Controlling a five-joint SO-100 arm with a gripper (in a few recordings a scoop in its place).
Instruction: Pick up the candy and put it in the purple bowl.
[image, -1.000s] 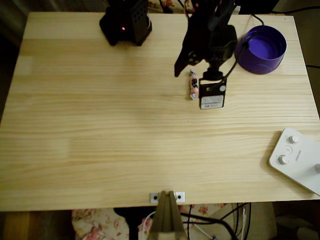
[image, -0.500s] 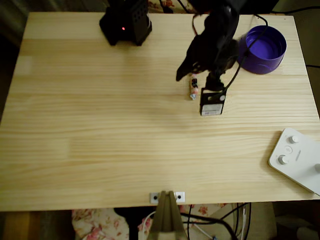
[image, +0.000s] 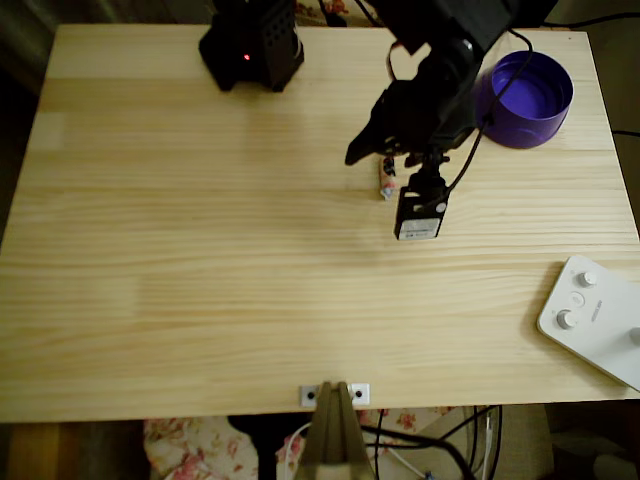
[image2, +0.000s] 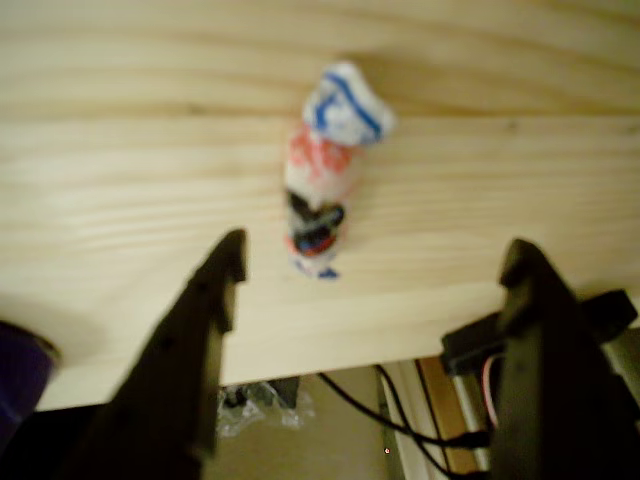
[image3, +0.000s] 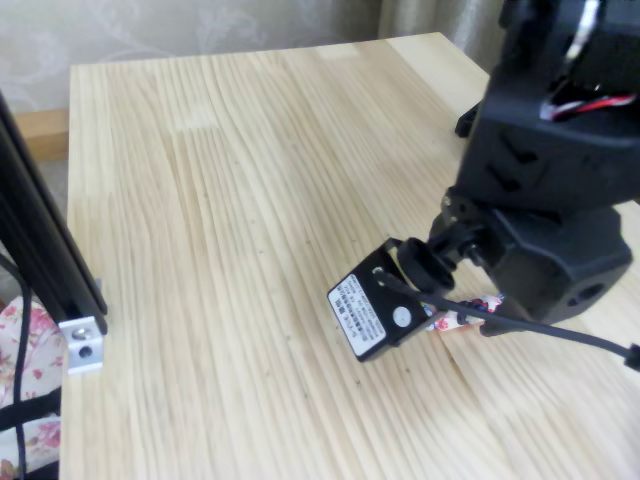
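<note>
In the wrist view the end effector (image2: 370, 290) is spread wide, its two dark fingers (image2: 205, 320) apart on either side of the candy (image2: 322, 175), touching nothing. The candy, a crinkled wrapper with twisted ends, lies flat on the pale, straight-grained wooden bench (image: 200, 260), near its far edge. Beyond it, in the overhead view, the round thick-walled purple bowl (image: 524, 98) holds nothing. Wide bare wood lies left of the candy (image: 386, 177).

pale wooden table (image: 200, 260), white knobbed device (image: 595, 315) at its corner
</note>
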